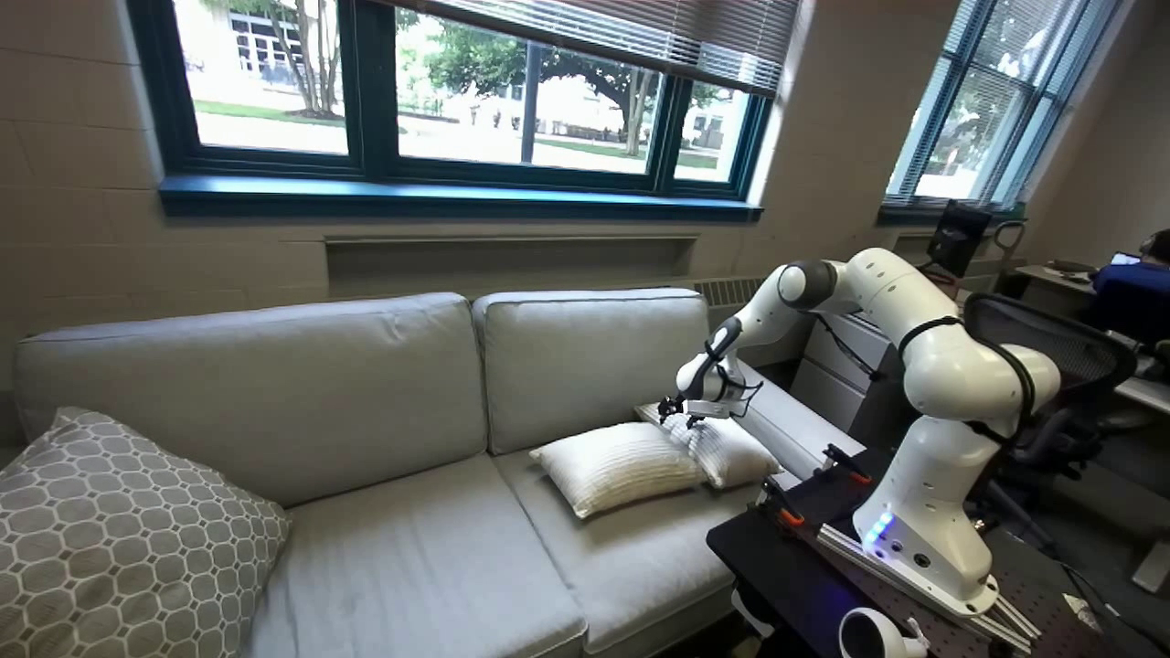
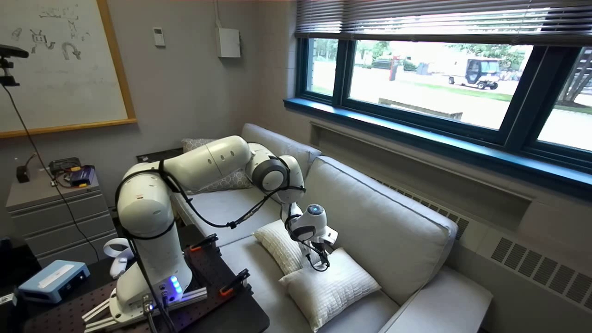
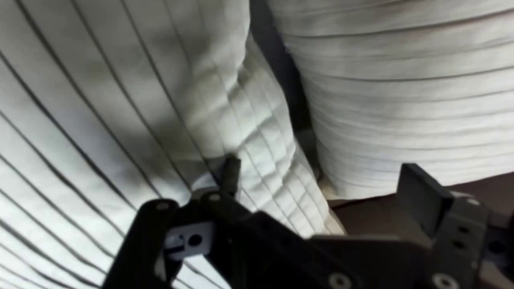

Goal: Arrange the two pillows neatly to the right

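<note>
Claw at 1 wht pillow, 2nd pillow beside; patt. cushion opp. end of sofa.

A pale sofa is set below a blue-framed window partly covered by a blind; in an exterior view, a whiteboard is hung far left.

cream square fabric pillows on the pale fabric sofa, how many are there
2. One cream pillow lies nearer the pale fabric armrest; the other cream pillow beside it, toward the grey-and-white patterned fabric cushion, which could hide more.
</note>
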Controlling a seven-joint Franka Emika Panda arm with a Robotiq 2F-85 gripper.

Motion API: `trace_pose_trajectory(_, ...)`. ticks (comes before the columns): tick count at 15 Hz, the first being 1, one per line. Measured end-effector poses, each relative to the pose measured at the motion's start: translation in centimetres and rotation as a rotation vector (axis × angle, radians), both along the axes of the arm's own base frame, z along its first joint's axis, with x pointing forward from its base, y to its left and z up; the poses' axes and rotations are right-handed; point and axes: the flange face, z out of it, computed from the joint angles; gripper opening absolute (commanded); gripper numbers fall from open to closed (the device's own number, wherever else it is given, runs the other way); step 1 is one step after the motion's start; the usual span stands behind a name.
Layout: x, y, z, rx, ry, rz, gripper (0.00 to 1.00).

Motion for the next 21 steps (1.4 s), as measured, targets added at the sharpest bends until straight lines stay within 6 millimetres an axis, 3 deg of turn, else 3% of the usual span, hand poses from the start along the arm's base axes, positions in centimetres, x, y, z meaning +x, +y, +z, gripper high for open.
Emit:
trace_pose_trajectory(4, 0.4, 0.0, 0.2, -0.073, -0.132, 0.012, 1.00)
trace_pose_trajectory(8, 0.2, 0.1, -0.4, -0.038, -0.093, -0.031, 1.00)
trace_pose_trajectory(13, -1.7, -3.2, -2.4, -0.039, 0.039, -0.157, 1.00)
trace_pose_trajectory(14, -1.9, -4.3, -2.4, -0.062, 0.051, -0.176, 0.91)
trace_pose_trajectory(15, -2.1, -5.3, -2.3, -0.086, 0.064, -0.194, 0.75)
trace_pose_trajectory(18, -1.7, -7.1, -1.5, -0.145, 0.096, -0.224, 0.53)
trace_pose_trajectory(21, -0.5, -7.3, -0.9, -0.166, 0.122, -0.237, 0.29)
